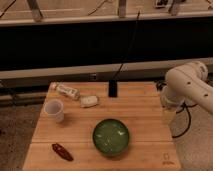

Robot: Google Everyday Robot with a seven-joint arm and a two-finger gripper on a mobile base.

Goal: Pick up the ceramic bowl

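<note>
The ceramic bowl point(111, 137) is round, shallow and glossy green with pale speckles inside. It sits upright on the wooden table point(145, 117), near the front edge, a little right of centre. My white arm point(187, 85) comes in from the right. My gripper point(169, 116) hangs at the table's right edge, to the right of the bowl and slightly behind it, well apart from it. Nothing shows in the gripper.
A translucent white cup point(54, 110) stands at the left. A red-brown packet point(62, 151) lies at the front left. A lying bottle point(66, 91), a small white object point(89, 101) and a black upright object point(113, 89) are at the back. A dark shelf runs behind.
</note>
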